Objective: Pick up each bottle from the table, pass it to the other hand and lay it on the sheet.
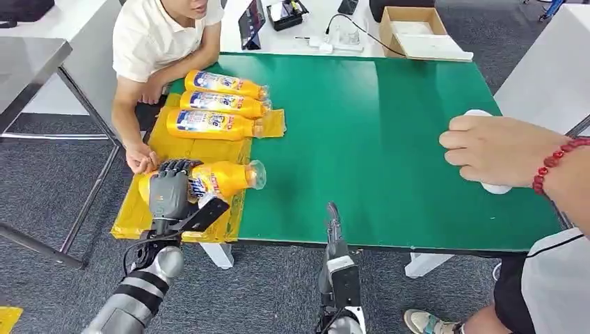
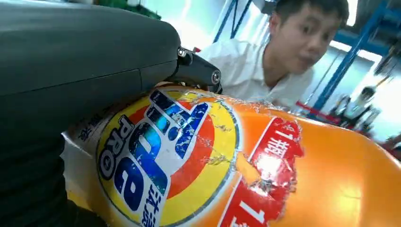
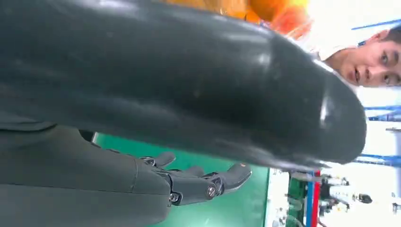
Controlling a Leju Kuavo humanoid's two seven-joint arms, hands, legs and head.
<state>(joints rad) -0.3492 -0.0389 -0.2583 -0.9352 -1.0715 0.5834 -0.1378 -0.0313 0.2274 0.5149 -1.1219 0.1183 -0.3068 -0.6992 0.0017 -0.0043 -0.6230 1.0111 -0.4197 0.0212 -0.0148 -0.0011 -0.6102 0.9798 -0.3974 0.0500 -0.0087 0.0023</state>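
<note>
While left hand (image 1: 169, 193) fingers clamp the "PRO"-labelled orange bottle (image 1: 221, 179) over yellow sheet (image 1: 209, 148), right hand (image 3: 198, 182) fingers apart, empty

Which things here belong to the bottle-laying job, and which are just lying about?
Part of the job:
- held bottle, gripped by the left hand
- three laid bottles
- yellow sheet
- right hand, fingers apart, holding nothing
- green table

Just lying about:
- cardboard box
- tablet
- white cable
</note>
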